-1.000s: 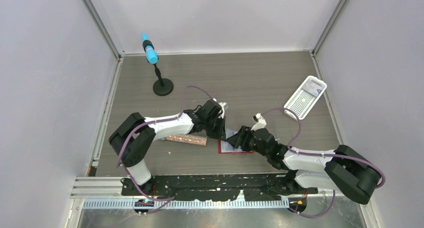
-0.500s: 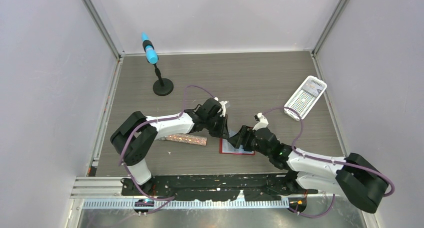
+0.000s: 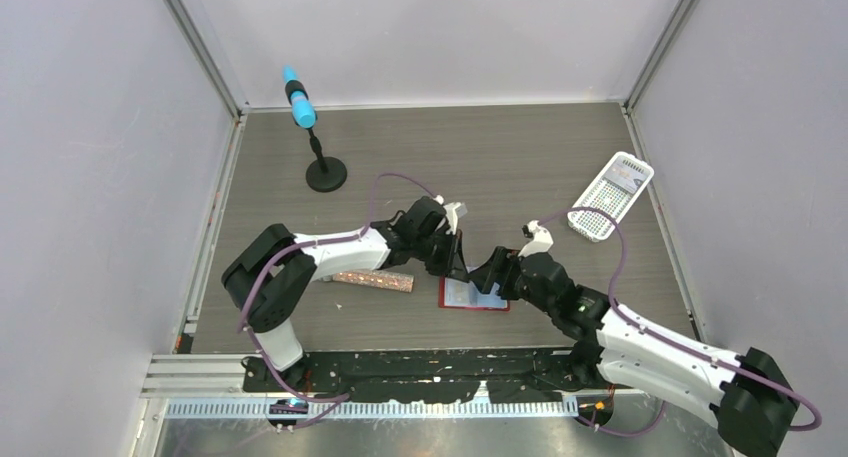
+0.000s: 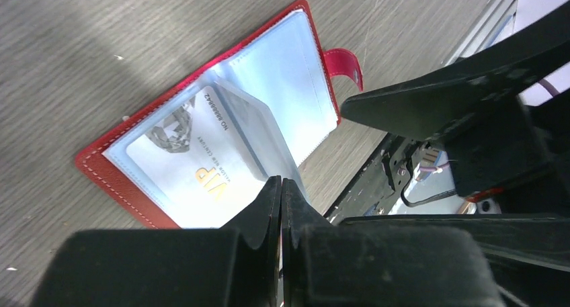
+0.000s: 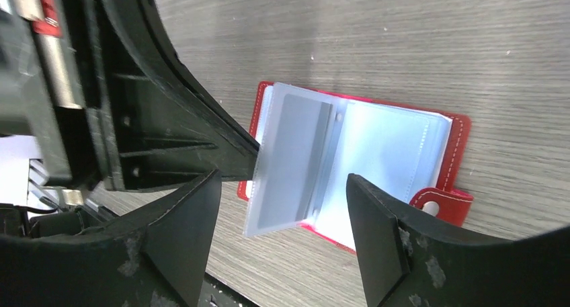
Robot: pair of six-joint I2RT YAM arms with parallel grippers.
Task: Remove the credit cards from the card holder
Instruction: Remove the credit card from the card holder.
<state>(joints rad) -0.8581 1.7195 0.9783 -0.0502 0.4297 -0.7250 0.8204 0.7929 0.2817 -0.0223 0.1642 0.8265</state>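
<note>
The red card holder (image 3: 465, 299) lies open on the table, its light blue pockets facing up (image 4: 101, 166) (image 5: 460, 129). My left gripper (image 3: 458, 262) (image 4: 281, 181) is shut on the edge of one clear pocket leaf and holds it raised above the rest. No credit card sits inside that lifted leaf. A card with gold VIP lettering (image 4: 188, 166) lies in the pocket beneath. My right gripper (image 3: 490, 277) (image 5: 282, 179) is open just above the holder's near edge, with a finger on each side of the lifted leaf and touching nothing.
A glittery pink-brown tube (image 3: 372, 280) lies just left of the holder, under the left arm. A white perforated basket (image 3: 610, 195) sits at the right edge. A black stand (image 3: 325, 175) with a blue cylinder (image 3: 298, 102) is at the back left.
My right gripper has opened wider and risen a little. My left gripper has shifted slightly right, still shut on the leaf.
</note>
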